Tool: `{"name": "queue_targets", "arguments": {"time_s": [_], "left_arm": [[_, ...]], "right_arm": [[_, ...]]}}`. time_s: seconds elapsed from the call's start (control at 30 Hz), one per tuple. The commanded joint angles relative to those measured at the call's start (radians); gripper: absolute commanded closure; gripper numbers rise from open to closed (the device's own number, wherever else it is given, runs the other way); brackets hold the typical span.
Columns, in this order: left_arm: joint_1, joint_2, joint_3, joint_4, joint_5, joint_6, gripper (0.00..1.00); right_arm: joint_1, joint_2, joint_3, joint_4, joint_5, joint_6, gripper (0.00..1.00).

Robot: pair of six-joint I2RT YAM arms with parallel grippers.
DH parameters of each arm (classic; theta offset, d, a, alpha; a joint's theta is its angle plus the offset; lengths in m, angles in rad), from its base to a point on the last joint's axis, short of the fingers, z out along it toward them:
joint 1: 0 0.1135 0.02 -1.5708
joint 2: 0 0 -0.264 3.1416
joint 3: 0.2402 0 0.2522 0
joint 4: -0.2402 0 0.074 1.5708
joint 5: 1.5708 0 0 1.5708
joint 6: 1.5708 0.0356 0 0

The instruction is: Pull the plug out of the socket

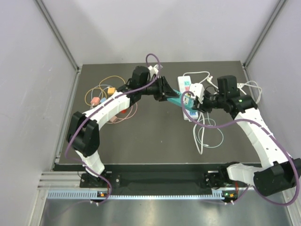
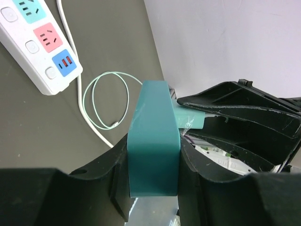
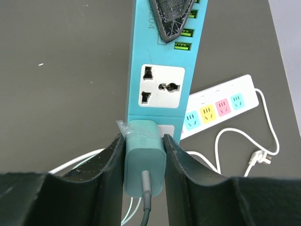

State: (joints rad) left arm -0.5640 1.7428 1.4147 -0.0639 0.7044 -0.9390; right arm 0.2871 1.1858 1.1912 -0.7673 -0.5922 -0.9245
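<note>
Grip of the right gripper [image 3: 144,141] on the teal plug [image 3: 145,165]: shut tight, one black finger [image 3: 110,169] flat against each side of the plug body. Dark cable [image 3: 146,200] out of the plug's near end, down between the fingers. Plug seated in the end socket [image 3: 168,130] of the teal power strip [image 3: 160,61], at the strip's near end in the right wrist view, just below a white universal socket [image 3: 161,87]. Scrap of clear film [image 3: 121,125] at the plug's upper left corner.

Hold of the left gripper [image 2: 154,155] on the other end of the same strip: jaws partway apart, clamped across the strip's width, black fingers [image 2: 115,165] touching both long edges. From the right wrist, only a cracked black fingertip [image 3: 174,19] over the strip's far end, beside a column of yellow-green ports [image 3: 184,46].

From above: strip slanting between the two grippers near the middle of the dark table [image 1: 141,136]. Left arm [image 1: 106,108] stretched from its base at the near left, up and across to the right, wrist turned toward the strip. Right arm [image 1: 256,132] bent at the elbow, reaching from the near right base up and leftward, gripper pointed at the left one.

Just behind the teal strip, a white power strip [image 1: 187,84] with coloured sockets, flat on the table. White cables [image 1: 207,136] looped on the table near the right forearm. Tangle of coloured cables [image 1: 101,96] on the table's left side, near the left arm, well apart from the plug.
</note>
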Motion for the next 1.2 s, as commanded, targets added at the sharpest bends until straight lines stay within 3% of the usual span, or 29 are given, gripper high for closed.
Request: {"name": "queue_targets", "arguments": {"time_s": [0.0, 0.13, 0.23, 0.3, 0.33, 0.37, 0.4, 0.53, 0.77, 0.97, 1.17], "left_arm": [[0.000, -0.031, 0.027, -0.034, -0.028, 0.046, 1.00], [0.009, -0.012, 0.049, -0.184, -0.147, 0.160, 1.00], [0.024, 0.012, 0.052, -0.255, -0.230, 0.222, 1.00], [0.033, 0.020, 0.052, -0.269, -0.261, 0.253, 1.00], [0.033, 0.024, 0.056, -0.289, -0.273, 0.264, 1.00], [0.033, 0.032, 0.065, -0.295, -0.281, 0.275, 1.00], [0.033, 0.035, 0.067, -0.289, -0.263, 0.279, 1.00], [0.026, 0.040, 0.050, -0.171, -0.110, 0.229, 1.00], [-0.022, 0.162, 0.120, 0.021, 0.073, 0.100, 1.00], [-0.091, 0.410, 0.307, 0.173, 0.157, -0.056, 1.00], [-0.160, 0.650, 0.537, 0.315, 0.162, -0.198, 1.00]], "right_arm": [[0.012, -0.034, 0.042, -0.033, 0.040, -0.030, 1.00], [-0.032, -0.104, 0.042, 0.011, 0.071, 0.068, 1.00], [-0.078, -0.158, 0.047, -0.026, 0.011, 0.116, 1.00], [-0.098, -0.181, 0.059, -0.103, -0.082, 0.025, 1.00], [-0.104, -0.187, 0.059, -0.247, -0.121, -0.069, 1.00], [-0.111, -0.216, 0.048, -0.271, -0.142, -0.189, 1.00], [-0.111, -0.230, 0.021, -0.273, -0.139, -0.206, 1.00], [-0.118, -0.239, 0.013, -0.176, -0.107, -0.082, 1.00], [-0.144, -0.282, -0.001, 0.078, -0.092, 0.332, 1.00], [-0.187, -0.308, 0.050, 0.097, -0.104, 0.466, 1.00], [-0.242, -0.345, 0.013, 0.099, -0.103, 0.484, 1.00]]}}
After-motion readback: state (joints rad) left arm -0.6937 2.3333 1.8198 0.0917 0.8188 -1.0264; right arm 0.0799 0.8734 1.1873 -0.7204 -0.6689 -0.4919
